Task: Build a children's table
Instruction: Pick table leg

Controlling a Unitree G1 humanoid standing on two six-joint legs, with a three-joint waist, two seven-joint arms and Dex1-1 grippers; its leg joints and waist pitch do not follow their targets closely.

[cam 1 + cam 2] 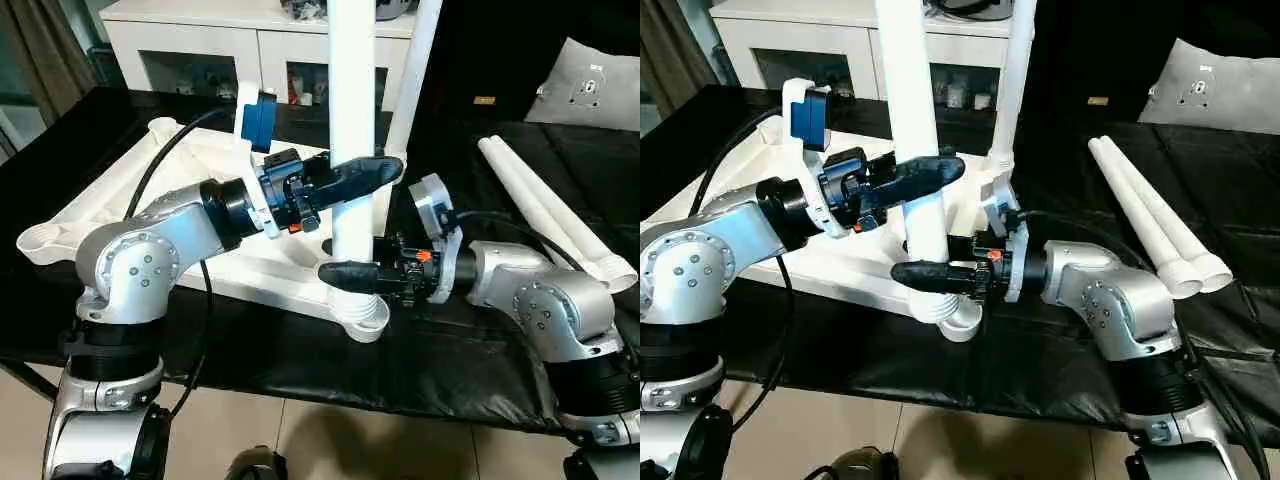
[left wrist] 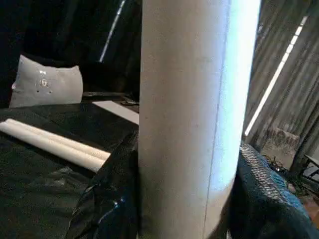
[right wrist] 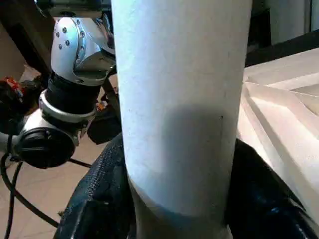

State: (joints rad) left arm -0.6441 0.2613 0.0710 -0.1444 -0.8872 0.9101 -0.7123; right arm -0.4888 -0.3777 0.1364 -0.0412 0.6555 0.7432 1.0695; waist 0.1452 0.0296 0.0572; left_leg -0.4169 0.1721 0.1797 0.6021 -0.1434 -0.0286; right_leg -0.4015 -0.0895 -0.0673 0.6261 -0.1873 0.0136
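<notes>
At near corner socket (image 1: 362,318), upright leg (image 1: 352,110), left gripper (image 1: 355,180) clamped above, right gripper (image 1: 352,275) clamped low

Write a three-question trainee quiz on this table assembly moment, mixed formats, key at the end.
1. True or false: both grippers hold the same upright leg.
2. How many legs lie loose on the black mat? A) one B) two C) four
3. Fill in: the left gripper grips the leg ____ the right gripper.

Key: 1 true. 2 B, the two loose legs lie side by side on the robot's right. 3 above; the tabletop lies underside up, a second leg stands behind.
</notes>
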